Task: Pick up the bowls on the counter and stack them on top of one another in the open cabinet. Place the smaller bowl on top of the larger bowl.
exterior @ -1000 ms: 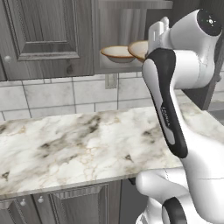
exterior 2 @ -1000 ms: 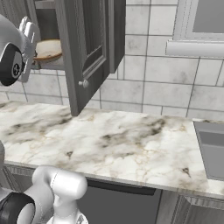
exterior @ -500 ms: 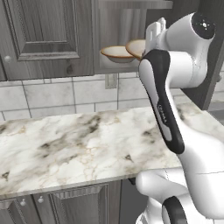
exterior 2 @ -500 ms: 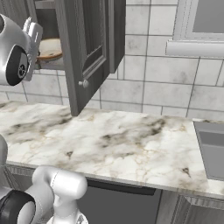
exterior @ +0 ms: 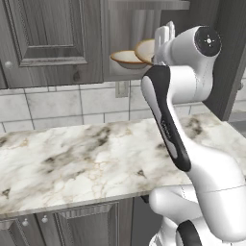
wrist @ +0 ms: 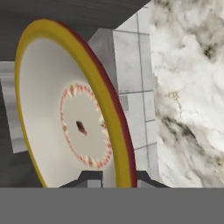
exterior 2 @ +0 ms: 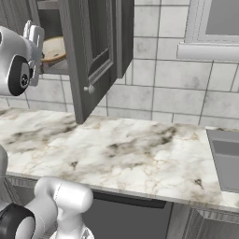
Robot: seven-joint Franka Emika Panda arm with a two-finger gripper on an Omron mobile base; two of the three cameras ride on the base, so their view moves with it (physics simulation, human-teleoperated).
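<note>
Your hand (exterior: 162, 36) is up at the open cabinet (exterior: 129, 43), pinched narrow on the rim of the smaller bowl (exterior: 145, 49). In the hand view that bowl (wrist: 65, 113) stands on edge, cream inside with a ring pattern, its rim between the fingertips (wrist: 89, 179). The larger bowl (exterior: 127, 57) sits on the cabinet shelf, just left of the held one, their rims overlapping. From the right, one bowl (exterior 2: 52, 49) shows beside the swung-out cabinet door (exterior 2: 88, 56). Below, the worktop (exterior: 86, 158) runs wide.
</note>
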